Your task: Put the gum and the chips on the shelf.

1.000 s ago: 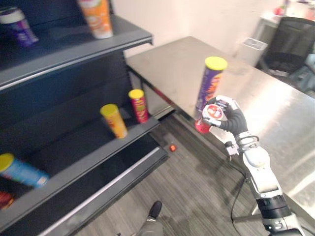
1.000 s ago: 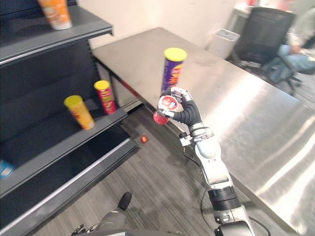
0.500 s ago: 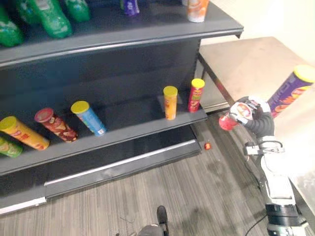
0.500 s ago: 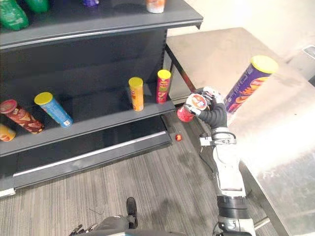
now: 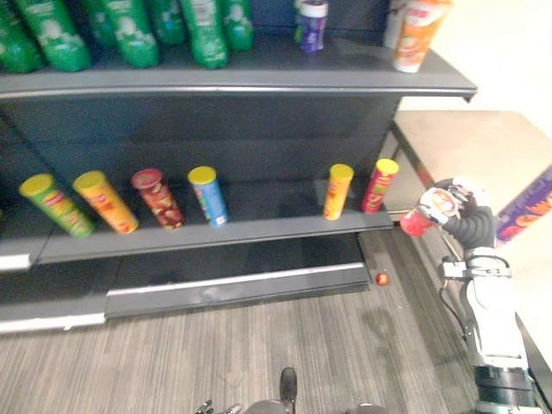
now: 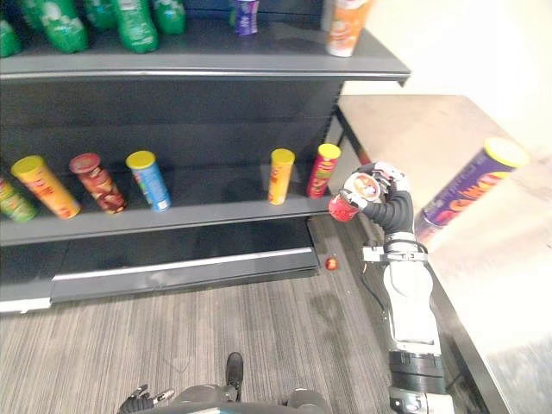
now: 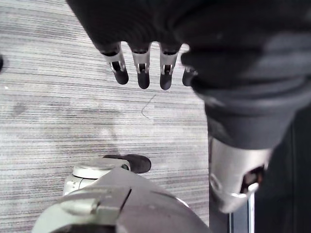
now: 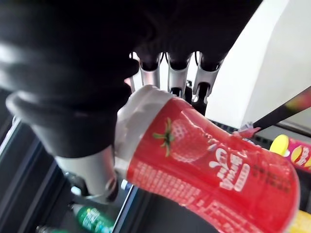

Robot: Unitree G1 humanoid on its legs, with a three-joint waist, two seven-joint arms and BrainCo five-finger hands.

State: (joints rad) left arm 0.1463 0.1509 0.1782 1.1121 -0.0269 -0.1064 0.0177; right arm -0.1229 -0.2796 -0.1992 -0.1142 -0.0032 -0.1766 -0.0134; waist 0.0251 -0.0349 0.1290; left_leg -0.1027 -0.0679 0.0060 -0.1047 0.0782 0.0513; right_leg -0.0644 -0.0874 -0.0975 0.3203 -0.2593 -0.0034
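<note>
The right hand (image 6: 392, 203) curls its fingers round the gum (image 6: 343, 208) near the shelf (image 6: 172, 221); chips (image 6: 462, 197) stand on the bench (image 6: 405, 129). The left hand (image 7: 142, 67) hangs, fingers loose.

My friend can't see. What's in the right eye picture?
The robot's right hand holds a red gum tub near a dark shelf. Chip cans line the middle shelf, and a purple chip can sits on the steel table behind the hand.
</note>
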